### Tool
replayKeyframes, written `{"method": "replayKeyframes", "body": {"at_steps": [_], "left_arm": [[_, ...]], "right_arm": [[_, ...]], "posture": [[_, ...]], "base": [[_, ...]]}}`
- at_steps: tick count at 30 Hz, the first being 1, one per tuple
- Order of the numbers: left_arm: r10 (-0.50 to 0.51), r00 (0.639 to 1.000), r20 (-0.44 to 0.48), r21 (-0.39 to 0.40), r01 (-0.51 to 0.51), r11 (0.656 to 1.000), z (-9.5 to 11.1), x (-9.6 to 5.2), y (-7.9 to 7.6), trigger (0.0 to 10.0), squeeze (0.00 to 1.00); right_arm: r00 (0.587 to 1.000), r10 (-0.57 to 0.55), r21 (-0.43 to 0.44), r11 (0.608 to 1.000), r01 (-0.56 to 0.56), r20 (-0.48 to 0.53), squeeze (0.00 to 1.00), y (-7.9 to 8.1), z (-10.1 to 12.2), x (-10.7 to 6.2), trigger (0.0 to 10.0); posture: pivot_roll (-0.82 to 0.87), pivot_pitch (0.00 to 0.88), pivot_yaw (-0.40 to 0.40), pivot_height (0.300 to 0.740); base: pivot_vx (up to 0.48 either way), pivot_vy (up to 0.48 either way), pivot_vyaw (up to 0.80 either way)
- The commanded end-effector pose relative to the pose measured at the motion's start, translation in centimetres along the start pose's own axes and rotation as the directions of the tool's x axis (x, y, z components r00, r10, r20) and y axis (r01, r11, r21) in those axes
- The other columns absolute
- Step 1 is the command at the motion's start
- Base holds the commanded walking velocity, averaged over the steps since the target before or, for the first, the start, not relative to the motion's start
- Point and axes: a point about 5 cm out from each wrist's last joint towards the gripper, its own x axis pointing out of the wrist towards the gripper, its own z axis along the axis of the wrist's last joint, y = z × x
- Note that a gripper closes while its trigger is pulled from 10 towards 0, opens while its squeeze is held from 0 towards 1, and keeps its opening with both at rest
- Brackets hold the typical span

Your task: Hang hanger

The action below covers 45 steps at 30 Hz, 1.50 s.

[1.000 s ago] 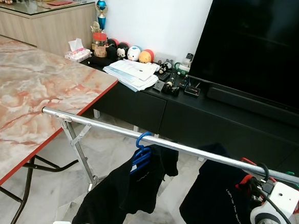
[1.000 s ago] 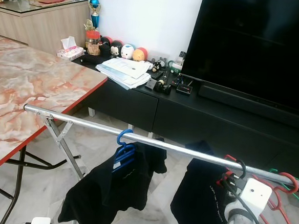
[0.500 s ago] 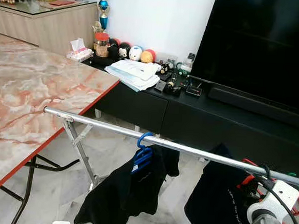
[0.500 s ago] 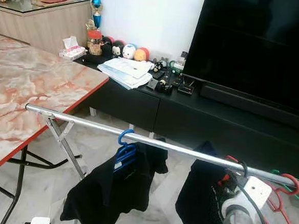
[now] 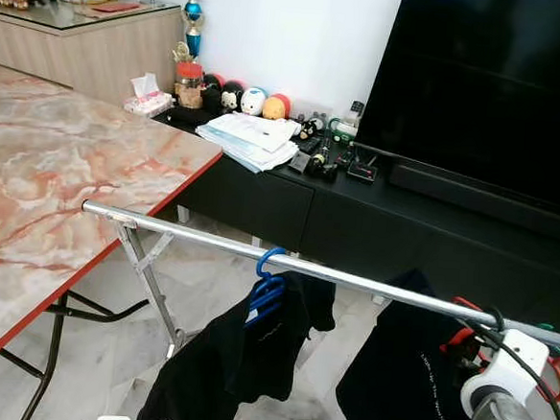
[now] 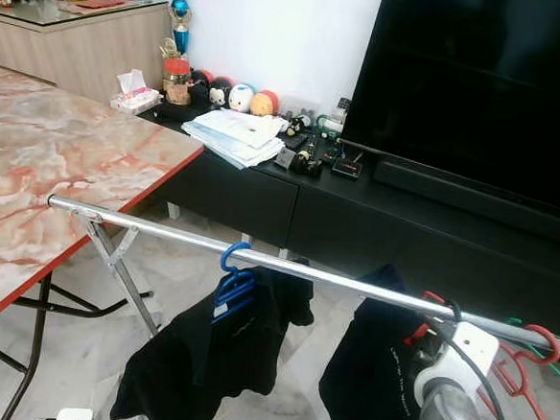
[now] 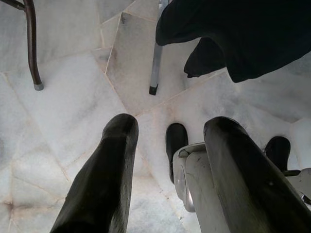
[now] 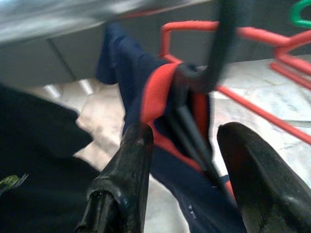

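Note:
A silver rail (image 5: 352, 278) of a drying rack runs across in front of me. A blue hanger (image 5: 267, 284) with a black shirt (image 5: 231, 360) hangs at its middle. Further right, a black hanger's hook (image 5: 493, 319) sits over the rail and carries a dark shirt (image 5: 403, 372) with a red collar (image 8: 156, 92). My right gripper (image 8: 187, 145) is just below the rail, open, with the hanger's neck (image 8: 194, 131) between its fingers. My left gripper (image 7: 170, 126) hangs open, pointing at the floor.
Red hangers (image 6: 530, 348) and a green one (image 8: 301, 12) hang at the rail's right end. A marble table (image 5: 52, 165) stands to the left, close to the rack's leg (image 5: 154, 297). Behind the rail are a black TV console (image 5: 404, 228) and a large TV (image 5: 500, 91).
My right wrist has shifted slightly left under the rail, and the dark shirt has swung a little. The blue hanger and its shirt stay put.

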Motion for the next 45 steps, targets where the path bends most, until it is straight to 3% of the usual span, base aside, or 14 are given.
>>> {"method": "replayKeyframes", "body": {"at_steps": [1, 10, 15, 25, 26, 28, 29, 30, 31, 34, 35, 36, 37, 45], "left_arm": [[0.000, 1.000, -0.018, -0.011, 0.000, 1.000, -0.3, 0.0, 0.2, 10.0, 0.00], [0.000, 1.000, -0.019, -0.012, 0.000, 1.000, -0.2, 0.0, 0.2, 10.0, 0.00], [0.002, 1.000, -0.019, -0.014, -0.002, 1.000, -0.2, 0.0, 0.3, 10.0, 0.00], [0.003, 1.000, -0.004, -0.020, -0.003, 1.000, 0.2, 0.1, 0.2, 10.0, 0.00], [0.004, 1.000, -0.001, -0.020, -0.004, 1.000, 0.2, 0.1, 0.2, 10.0, 0.00], [0.005, 1.000, -0.001, -0.020, -0.005, 1.000, 0.3, 0.1, 0.2, 10.0, 0.00], [0.005, 1.000, 0.001, -0.019, -0.005, 1.000, 0.3, 0.1, 0.2, 10.0, 0.00], [0.005, 1.000, 0.001, -0.019, -0.005, 1.000, 0.3, 0.1, 0.2, 10.0, 0.00], [0.004, 1.000, 0.002, -0.019, -0.004, 1.000, 0.3, 0.1, 0.2, 10.0, 0.00], [0.002, 1.000, 0.005, -0.018, -0.002, 1.000, 0.3, 0.1, 0.1, 10.0, 0.00], [0.002, 1.000, 0.006, -0.017, -0.002, 1.000, 0.3, 0.1, 0.0, 10.0, 0.00], [0.002, 1.000, 0.007, -0.017, -0.001, 1.000, 0.4, 0.1, 0.0, 10.0, 0.00], [0.001, 1.000, 0.008, -0.017, -0.001, 1.000, 0.4, 0.1, 0.0, 10.0, 0.00], [-0.001, 1.000, 0.017, -0.017, 0.002, 1.000, 0.7, 0.2, -0.1, 10.0, 0.00]], "right_arm": [[1.000, -0.004, -0.015, 1.000, 0.004, -0.008, 0.00, -0.3, 0.2, 0.1, 10.0], [0.998, -0.058, -0.061, 0.996, 0.059, 0.007, 0.00, -1.5, 1.0, 0.4, 10.0], [1.000, 0.014, -0.119, 0.993, -0.017, -0.025, 0.00, -1.0, 1.1, 0.8, 10.0], [0.999, 0.040, -0.141, 0.989, -0.044, -0.032, 0.00, -0.7, 1.2, 1.4, 10.0], [0.999, 0.039, -0.140, 0.989, -0.043, -0.029, 0.00, -0.7, 1.3, 1.5, 9.2], [0.999, 0.038, -0.138, 0.989, -0.042, -0.025, 0.00, -0.7, 1.3, 1.6, 8.6], [0.999, 0.040, -0.137, 0.990, -0.042, -0.022, 0.00, -0.7, 1.4, 1.6, 3.2], [0.999, 0.041, -0.135, 0.990, -0.044, -0.021, 0.00, -0.7, 1.4, 1.6, 3.2], [0.999, 0.046, -0.131, 0.990, -0.048, -0.019, 0.00, -0.6, 1.4, 1.7, 0.0], [0.997, 0.067, -0.126, 0.990, -0.070, -0.024, 0.00, -0.5, 1.4, 1.8, 0.2], [0.997, 0.067, -0.126, 0.990, -0.070, -0.024, 0.00, -0.5, 1.4, 1.8, 3.4], [0.997, 0.066, -0.128, 0.989, -0.069, -0.025, 0.00, -0.4, 1.3, 1.9, 9.6], [0.998, 0.064, -0.130, 0.989, -0.067, -0.027, 0.00, -0.4, 1.3, 1.9, 10.0], [0.999, 0.046, -0.121, 0.991, -0.049, -0.028, 0.00, -0.6, 1.2, 2.2, 10.0]], "posture": [[0.09, 0.000, -0.082, 0.740], [0.09, 0.000, -0.079, 0.740], [0.09, 0.000, -0.079, 0.740], [0.09, 0.000, -0.079, 0.740], [0.09, 0.000, -0.079, 0.740], [0.09, 0.000, -0.078, 0.740], [0.09, 0.000, -0.078, 0.740], [0.09, 0.000, -0.078, 0.740], [0.09, 0.000, -0.077, 0.740], [0.09, 0.000, -0.077, 0.740], [0.09, 0.000, -0.077, 0.740], [0.09, 0.000, -0.077, 0.740], [0.10, 0.000, -0.076, 0.740], [0.10, 0.000, -0.076, 0.740]], "base": [[0.000, 0.000, 0.00], [0.000, 0.000, 0.00], [0.000, 0.000, 0.00], [0.000, 0.000, 0.00], [0.000, 0.000, 0.00], [0.000, 0.000, 0.00], [0.000, 0.000, 0.00], [0.000, 0.000, 0.00], [0.000, 0.000, 0.00], [0.000, 0.000, 0.00], [0.000, 0.000, 0.00], [0.000, 0.000, 0.00], [0.000, 0.000, 0.00], [0.000, 0.000, 0.00]]}}
